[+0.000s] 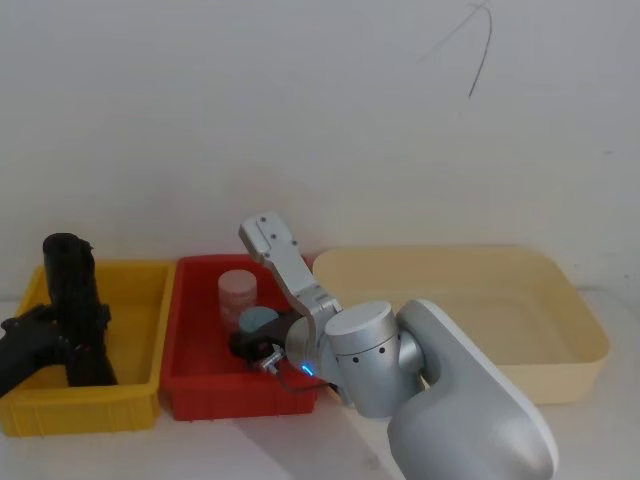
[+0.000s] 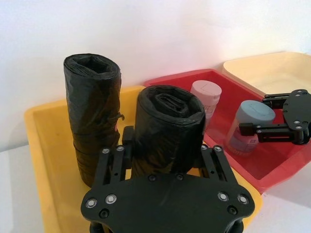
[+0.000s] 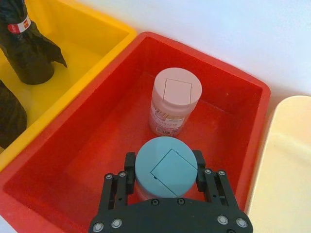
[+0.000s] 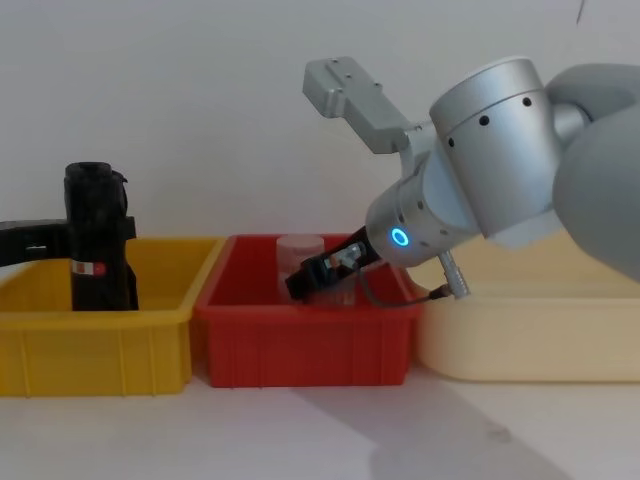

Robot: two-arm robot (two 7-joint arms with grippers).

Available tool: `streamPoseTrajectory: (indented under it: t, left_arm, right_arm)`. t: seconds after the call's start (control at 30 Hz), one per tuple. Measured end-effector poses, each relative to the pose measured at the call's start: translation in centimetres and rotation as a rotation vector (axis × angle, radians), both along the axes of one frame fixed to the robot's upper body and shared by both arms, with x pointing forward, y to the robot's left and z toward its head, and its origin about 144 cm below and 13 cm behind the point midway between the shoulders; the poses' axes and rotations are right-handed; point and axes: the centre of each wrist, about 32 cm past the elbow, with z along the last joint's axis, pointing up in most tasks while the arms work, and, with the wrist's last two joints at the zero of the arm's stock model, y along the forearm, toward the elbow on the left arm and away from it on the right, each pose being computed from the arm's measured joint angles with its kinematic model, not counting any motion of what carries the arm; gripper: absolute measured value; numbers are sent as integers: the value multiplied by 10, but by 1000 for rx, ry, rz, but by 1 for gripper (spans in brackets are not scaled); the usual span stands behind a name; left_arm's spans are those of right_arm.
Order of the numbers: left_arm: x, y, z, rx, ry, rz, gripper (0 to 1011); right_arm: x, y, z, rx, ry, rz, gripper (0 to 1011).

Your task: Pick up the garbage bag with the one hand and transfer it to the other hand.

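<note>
Three bins sit in a row on the bench (image 4: 250,430): left bin (image 1: 80,412), middle bin (image 1: 230,400), right tub (image 1: 570,380). In the left bin, one bag roll (image 2: 167,121) stands between the left hand's open fingers, a second bag roll (image 2: 92,111) just beside it. In the middle bin, the right hand (image 3: 164,158) straddles the nearer jar (image 3: 165,172), the other jar (image 3: 175,97) just behind.

Garbage bag (image 4: 97,235) upright in yellow bin (image 4: 100,345); left gripper (image 4: 60,241) at it.
</note>
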Motion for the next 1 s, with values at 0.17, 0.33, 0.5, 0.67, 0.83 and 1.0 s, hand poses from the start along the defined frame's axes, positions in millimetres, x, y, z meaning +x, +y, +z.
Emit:
streamPoseTrajectory:
  t: [0.17,0.33,0.5,0.67,0.83,1.0]
  left_arm:
    - [0,0,0,0,0,0,525]
    - [0,0,0,0,0,0,485]
    - [0,0,0,0,0,0,448]
    - [0,0,0,0,0,0,419]
    - [0,0,0,1,0,0,400]
    - [1,1,3,11,-9,-4,379]
  right_arm:
    - [0,0,0,0,1,0,680]
    - [0,0,0,0,1,0,680]
    - [0,0,0,0,2,1,680]
    - [0,0,0,-1,3,1,680]
    - [0,0,0,-1,2,1,679]
    - [0,0,2,3,-4,4,680]
